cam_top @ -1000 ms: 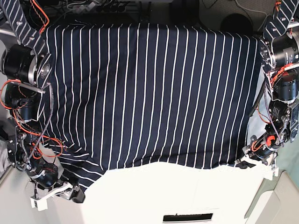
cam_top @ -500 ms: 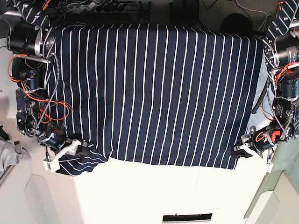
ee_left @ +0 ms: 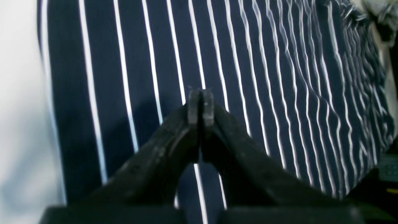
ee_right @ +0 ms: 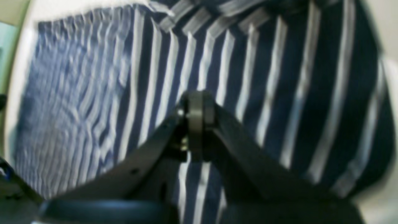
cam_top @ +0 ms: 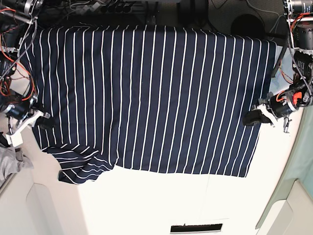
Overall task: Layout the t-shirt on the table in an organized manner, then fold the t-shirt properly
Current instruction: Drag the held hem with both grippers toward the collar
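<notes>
The navy white-striped t-shirt [cam_top: 151, 98] lies spread flat across the white table [cam_top: 161, 205], with one sleeve [cam_top: 78, 169] bunched at the near left corner. My left gripper [cam_top: 252, 117] sits at the shirt's right edge. In the left wrist view it [ee_left: 201, 105] is shut, its tips pressed together just above the striped fabric [ee_left: 264, 77], and no cloth shows between them. My right gripper [cam_top: 43, 122] is at the shirt's left edge. The right wrist view shows it [ee_right: 197, 107] shut over the shirt [ee_right: 279, 93], again with no fabric visibly pinched.
A small grey cloth [cam_top: 11, 161] lies off the table's left side. Cables and dark equipment [cam_top: 107, 7] run behind the far edge. A dark slot [cam_top: 195, 228] sits at the near edge. Bare white tabletop [ee_left: 18, 93] lies beside the shirt.
Both arms have moved from the shirt's near corners back along its side edges. Both grippers have closed. The near hem now lies straighter, with the left sleeve left folded on the table.
</notes>
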